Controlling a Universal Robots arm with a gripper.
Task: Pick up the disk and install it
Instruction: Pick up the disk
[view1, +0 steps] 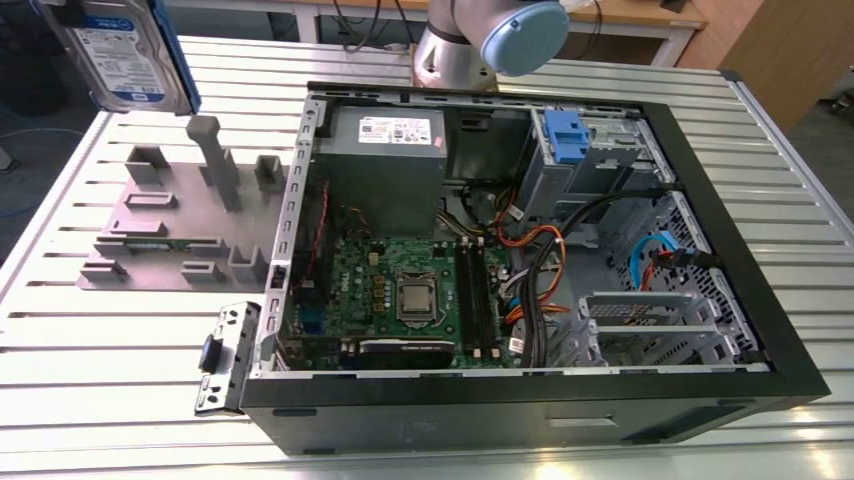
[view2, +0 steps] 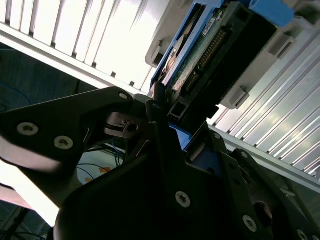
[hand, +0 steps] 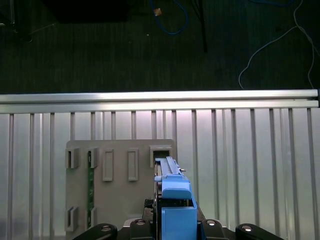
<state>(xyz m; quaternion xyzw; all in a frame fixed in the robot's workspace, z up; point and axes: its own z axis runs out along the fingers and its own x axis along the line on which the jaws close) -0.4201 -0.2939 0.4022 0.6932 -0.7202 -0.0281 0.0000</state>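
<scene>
The disk is pinched on edge between the fingers of the gripper and held clear over the grey fixture on the counter. Pick-up is judged done. Installation in the case is not yet done.

The exterior view's top edge cuts off the disk.

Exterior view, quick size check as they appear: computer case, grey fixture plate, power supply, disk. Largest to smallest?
1. computer case
2. grey fixture plate
3. power supply and disk: look alike; the disk is raised, likely nearer the camera, and cut off by the picture's edge, so unranked.
</scene>
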